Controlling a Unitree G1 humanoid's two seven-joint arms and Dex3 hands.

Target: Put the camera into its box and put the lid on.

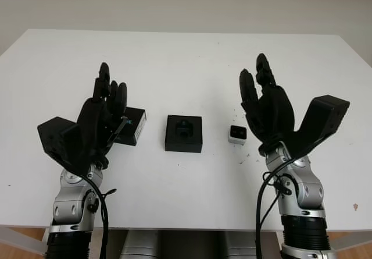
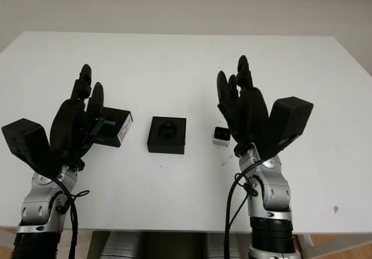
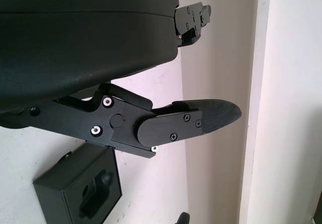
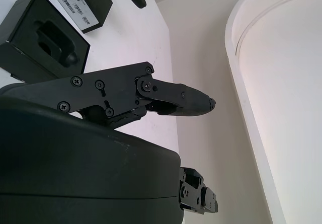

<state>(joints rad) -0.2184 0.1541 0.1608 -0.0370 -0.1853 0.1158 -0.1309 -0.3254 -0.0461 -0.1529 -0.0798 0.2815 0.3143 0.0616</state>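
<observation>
White tabletop (image 1: 186, 55) carries everything, and both hands are raised above it, open and holding nothing: the black three-finger left hand (image 1: 103, 114) over the table's left side, the black three-finger right hand (image 1: 265, 105) over its right. Between them sits the square black box (image 1: 183, 133), its foam insert cut with an empty recess. Just left of it lies the flat black lid (image 1: 131, 125) with a printed label, partly behind the left hand. Beside the right hand rests the small camera (image 1: 237, 134), a pale cube with a dark face.
</observation>
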